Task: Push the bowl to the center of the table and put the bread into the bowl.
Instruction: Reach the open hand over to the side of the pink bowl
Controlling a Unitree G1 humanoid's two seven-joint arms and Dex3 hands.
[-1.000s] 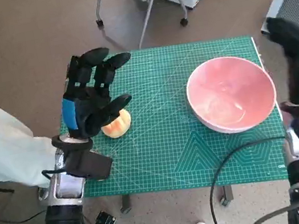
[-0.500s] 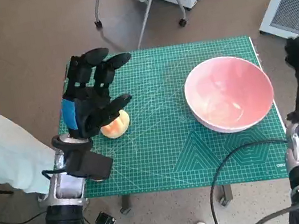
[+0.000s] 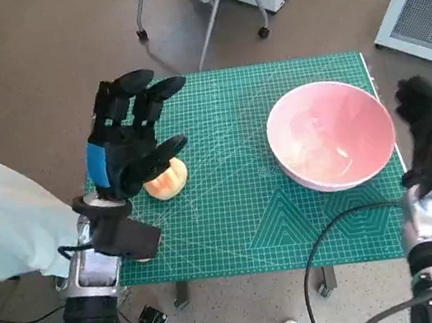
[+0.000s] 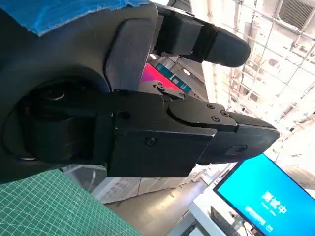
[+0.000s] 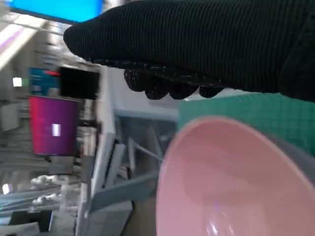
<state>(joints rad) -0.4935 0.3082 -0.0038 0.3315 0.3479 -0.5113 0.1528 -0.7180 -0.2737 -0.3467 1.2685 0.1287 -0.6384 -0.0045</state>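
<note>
The bowl (image 3: 334,145) sits toward our right edge of the green mat (image 3: 249,206), well off centre, so we judge the push has not yet taken effect. Nearest to us on that side, our right hand (image 3: 426,120) in its black glove hangs just beyond the table edge, beside the bowl's outer rim and apart from it. We read this as the setup for a sideways shove toward the middle. It holds nothing; in the right wrist view the fingertips (image 5: 162,86) look curled under the glove, but whether the hand is open or closed we cannot tell.

On the other side, our left hand (image 3: 126,148) hovers over the bread (image 3: 166,178), fingers spread and gripping nothing. We take it to be waiting above its target until the bowl arrives. The bread lies on the mat near our left edge, partly hidden by the thumb, well apart from the bowl.

Farther off, beyond the table, chair legs (image 3: 198,14) on casters stand on the brown floor, and a person's pale trouser leg shows at our left.
</note>
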